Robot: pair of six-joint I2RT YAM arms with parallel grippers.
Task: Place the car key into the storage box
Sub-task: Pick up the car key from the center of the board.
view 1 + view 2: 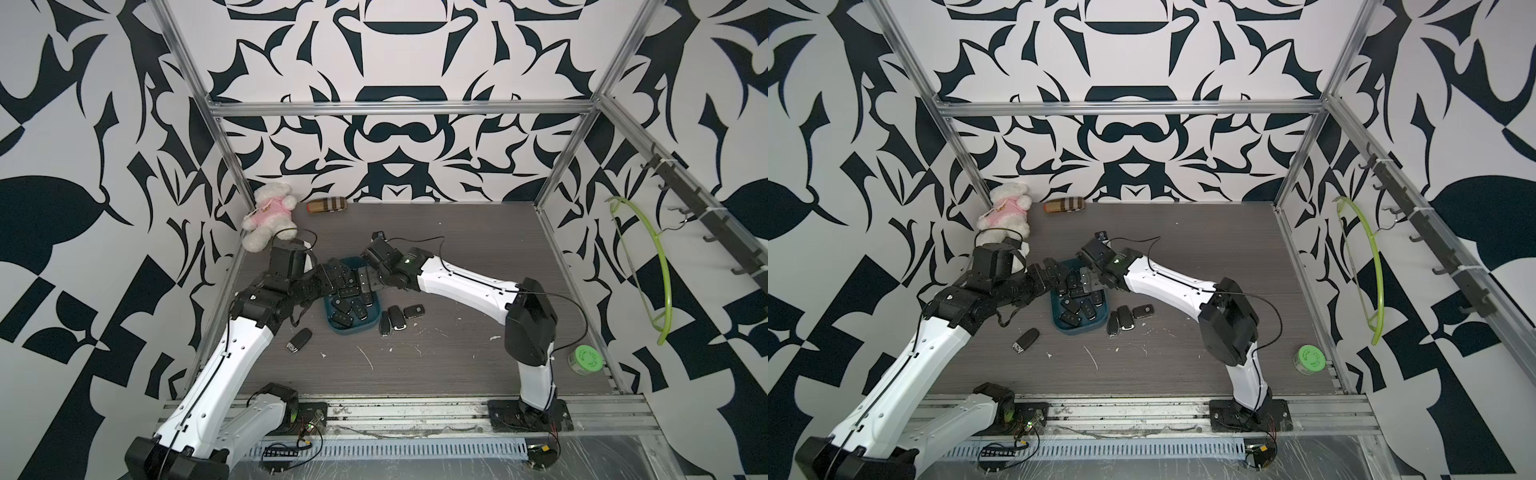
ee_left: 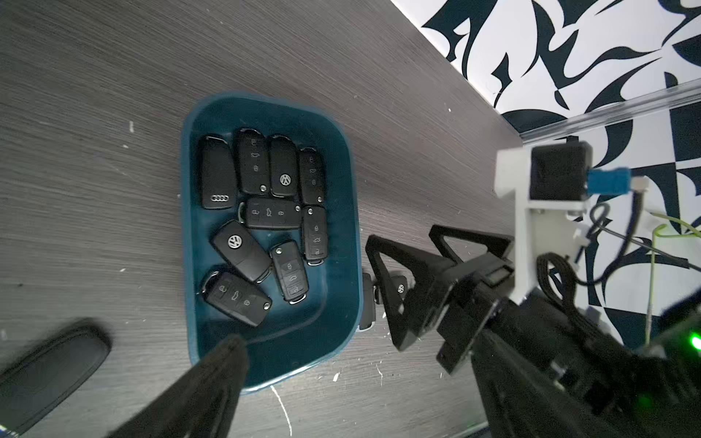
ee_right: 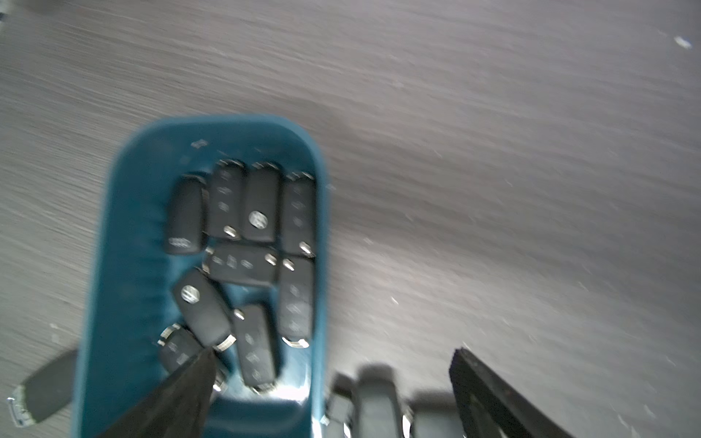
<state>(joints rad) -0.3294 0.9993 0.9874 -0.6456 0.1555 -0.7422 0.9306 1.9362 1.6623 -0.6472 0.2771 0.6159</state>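
Grey wood-grain table point(image 1: 457, 257): teal storage box point(image 1: 353, 329); three car keys point(image 1: 397, 318) just beside it; fourth car key point(image 1: 299, 340) apart; teddy bear point(image 1: 270, 214); plaid pouch point(image 1: 327, 205); green tub point(image 1: 585, 358).

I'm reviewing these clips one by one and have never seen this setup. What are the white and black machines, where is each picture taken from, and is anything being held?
These are two robot arms, the left arm and right arm, fixed at the front of a table. Two pictures look down on the whole scene; the other two come from a camera on each wrist. The teal storage box holds nine black car keys; three more keys lie beside it, a fourth key near the left arm. A teddy bear and a plaid pouch sit at the back. The left hand and right hand hover at the box, both open, holding nothing.
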